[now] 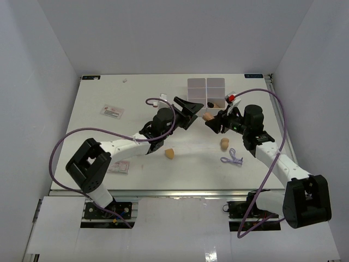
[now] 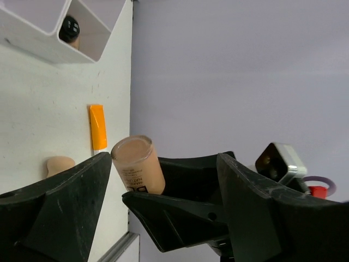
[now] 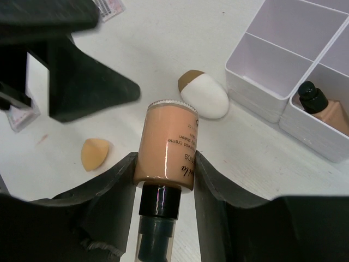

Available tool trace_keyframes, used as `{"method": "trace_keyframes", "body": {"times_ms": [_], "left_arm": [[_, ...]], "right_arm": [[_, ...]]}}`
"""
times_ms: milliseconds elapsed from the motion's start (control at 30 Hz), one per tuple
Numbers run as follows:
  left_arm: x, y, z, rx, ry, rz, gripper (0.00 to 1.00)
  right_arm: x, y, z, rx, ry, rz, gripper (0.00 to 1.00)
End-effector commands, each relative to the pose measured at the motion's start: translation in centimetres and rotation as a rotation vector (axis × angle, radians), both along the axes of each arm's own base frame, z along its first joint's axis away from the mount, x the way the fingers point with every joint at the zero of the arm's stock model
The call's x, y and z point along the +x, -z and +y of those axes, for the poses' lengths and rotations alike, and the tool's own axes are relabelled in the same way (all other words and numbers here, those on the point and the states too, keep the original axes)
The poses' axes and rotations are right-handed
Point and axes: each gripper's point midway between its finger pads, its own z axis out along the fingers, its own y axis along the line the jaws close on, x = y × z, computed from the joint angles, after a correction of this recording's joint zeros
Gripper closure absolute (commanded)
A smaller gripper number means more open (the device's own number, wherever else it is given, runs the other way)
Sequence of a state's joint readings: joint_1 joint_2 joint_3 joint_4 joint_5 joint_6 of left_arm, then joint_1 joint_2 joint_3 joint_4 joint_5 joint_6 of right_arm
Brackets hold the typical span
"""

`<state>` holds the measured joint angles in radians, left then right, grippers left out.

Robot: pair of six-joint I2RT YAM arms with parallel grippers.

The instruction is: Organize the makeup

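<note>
Nearest the arms, the purple loop [image 1: 232, 159] and the tan sponges [image 1: 170, 154] lie loose on the table [image 1: 136, 98]. One step farther out is the action. The right gripper [image 3: 163, 158] is pinching a peach foundation bottle [image 3: 166, 143] across its body. Its black cap points back toward the wrist and its flat base leads out along the gripper's own line. The left gripper [image 2: 163, 155] stands spread wide, a finger on either side of that bottle, gripping nothing. Past the base lies the white oval piece [image 3: 204, 95]. Beyond it, off to the right in the right wrist view, sits the white box [image 3: 262, 82], with a second bottle [image 3: 322, 112] already in one compartment. So this one belongs to the right arm: my call is a short reach forward and rightward, base first.
</note>
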<state>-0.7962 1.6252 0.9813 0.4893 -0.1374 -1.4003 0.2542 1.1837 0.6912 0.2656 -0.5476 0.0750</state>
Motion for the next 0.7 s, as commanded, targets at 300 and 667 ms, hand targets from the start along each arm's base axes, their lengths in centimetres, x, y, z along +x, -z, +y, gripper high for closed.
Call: {"method": "trace_keyframes", "body": {"times_ms": [300,667], "left_arm": [[-1.0,-0.9,13.8,0.798,0.243,-0.408,0.07],[-4.0,1.6,17.7,1.011,0.264,-0.507,0.04]], "right_arm": [[9.1,0.0,-5.6,-0.543,0.036,-0.074,0.85],[16.2,1.5,-8.4,-0.736,0.077,0.047,0.83]]}}
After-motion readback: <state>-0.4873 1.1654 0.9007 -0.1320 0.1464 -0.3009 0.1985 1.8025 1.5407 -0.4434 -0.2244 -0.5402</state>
